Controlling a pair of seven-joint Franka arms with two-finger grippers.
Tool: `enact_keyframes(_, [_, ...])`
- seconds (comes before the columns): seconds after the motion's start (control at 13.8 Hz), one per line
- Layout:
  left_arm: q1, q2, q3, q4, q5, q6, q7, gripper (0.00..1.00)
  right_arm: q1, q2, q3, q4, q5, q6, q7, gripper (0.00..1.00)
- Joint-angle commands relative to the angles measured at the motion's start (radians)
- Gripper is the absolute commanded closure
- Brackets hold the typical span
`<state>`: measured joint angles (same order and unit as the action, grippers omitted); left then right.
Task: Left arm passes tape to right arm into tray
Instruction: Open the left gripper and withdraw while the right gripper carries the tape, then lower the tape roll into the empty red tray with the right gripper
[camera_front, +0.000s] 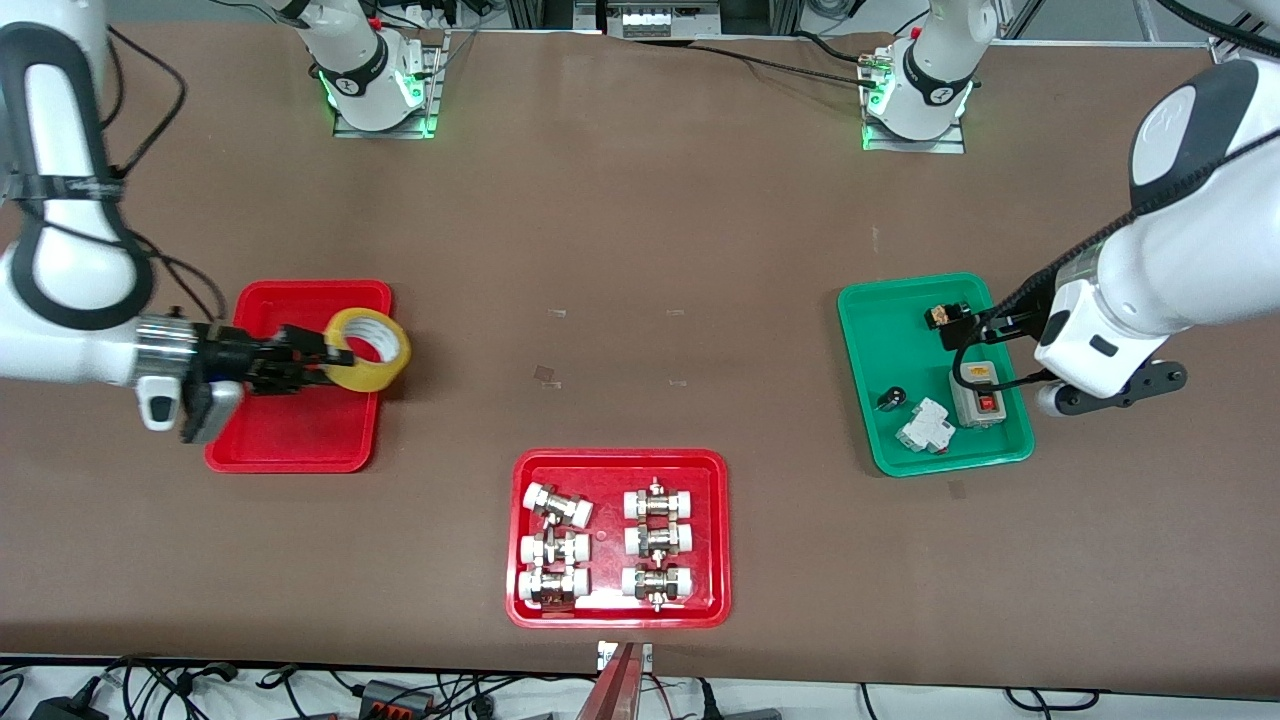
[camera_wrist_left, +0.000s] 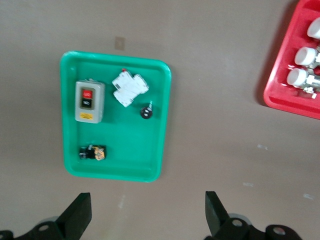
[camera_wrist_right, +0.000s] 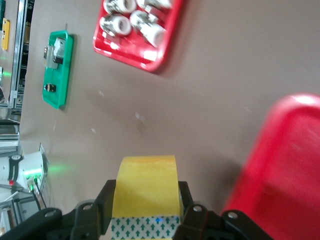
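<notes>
front view: right gripper (camera_front: 318, 362) clamped on the tape (camera_front: 368, 348), yellow roll held up on edge over the rim of the plain red tray (camera_front: 290, 440) at the right arm's end of the table. seen from the right wrist view, black fingers (camera_wrist_right: 102, 205) pressed on both sides of the roll, tray edge just beside it. left gripper (camera_wrist_left: 147, 220) hanging with fingers spread wide and nothing between them, over the table near the green tray (camera_front: 890, 340) of small electrical parts at the left arm's end. red tray of white-capped metal fittings (camera_front: 618, 610) resting between the two, nearer the front camera.
</notes>
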<state>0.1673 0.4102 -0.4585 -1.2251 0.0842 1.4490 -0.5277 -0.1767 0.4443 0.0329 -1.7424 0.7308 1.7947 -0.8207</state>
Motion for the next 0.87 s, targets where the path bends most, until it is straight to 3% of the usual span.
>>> enact_keyframes(0.0, [0.026,-0.027,-0.005,0.021,0.046,-0.056,0.024,0.0,-0.113,0.08,0.018,0.0,-0.008,-0.064,-0.116,0.98])
enact_keyframes(0.29, [0.092,-0.049,-0.011,-0.006,0.026,-0.058,0.115,0.0,-0.191,0.177,0.018,0.003,-0.033,-0.061,-0.273,0.94])
enact_keyframes(0.36, [0.092,-0.106,-0.008,-0.072,0.028,-0.033,0.118,0.0,-0.193,0.177,0.018,0.007,-0.054,-0.057,-0.273,0.86])
enact_keyframes(0.51, [0.089,-0.227,-0.002,-0.262,0.023,0.072,0.136,0.0,-0.185,0.175,0.018,0.024,-0.146,-0.02,-0.278,0.32])
enact_keyframes(0.58, [0.077,-0.29,0.01,-0.345,0.022,0.13,0.15,0.0,-0.181,0.175,0.018,0.027,-0.187,0.009,-0.281,0.13])
enact_keyframes(0.65, [0.072,-0.325,0.039,-0.409,0.019,0.178,0.19,0.0,-0.176,0.174,0.022,0.027,-0.218,0.034,-0.297,0.0])
enact_keyframes(0.79, [0.04,-0.333,0.175,-0.415,-0.091,0.191,0.34,0.0,-0.159,0.171,0.022,0.027,-0.267,0.083,-0.337,0.0])
